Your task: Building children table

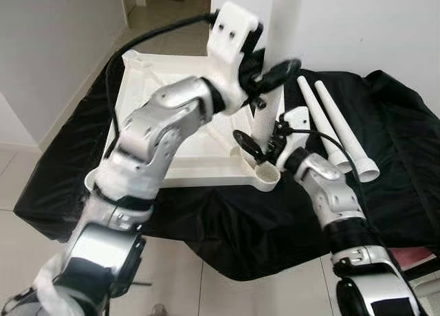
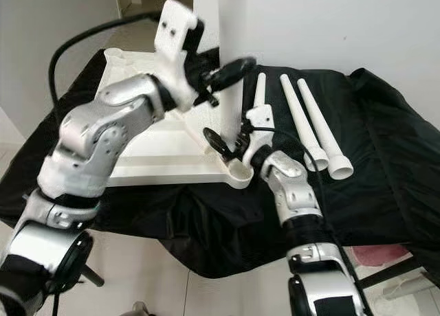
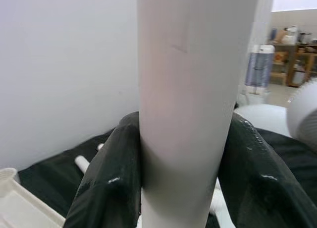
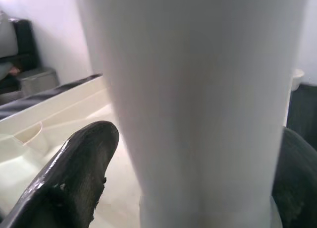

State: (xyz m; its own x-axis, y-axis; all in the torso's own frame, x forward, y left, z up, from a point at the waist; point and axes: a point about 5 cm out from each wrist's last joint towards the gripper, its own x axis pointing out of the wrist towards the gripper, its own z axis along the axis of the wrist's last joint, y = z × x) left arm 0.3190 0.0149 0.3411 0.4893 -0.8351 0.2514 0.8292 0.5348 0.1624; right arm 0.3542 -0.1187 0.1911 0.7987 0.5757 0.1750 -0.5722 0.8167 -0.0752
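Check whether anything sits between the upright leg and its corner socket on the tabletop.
Nothing visible does. The leg is held upright above the tabletop's near corner socket, with the left gripper clamped higher up and the right gripper around its base.

Upright table leg [image 1: 285, 27]: upper end cut off by the top edge in both eye views; lower end, held above the tabletop [image 1: 179, 134] corner socket, hidden behind the right gripper [image 1: 265, 148].
Tabletop: near-left part covered by the left arm [image 1: 158, 134].
Third loose leg [image 2: 260, 89]: lower part masked by the right wrist.
Right wrist view: leg surface blurred, no detail readable.
Left wrist view: background shelf items [image 3: 290, 37] too small to identify.
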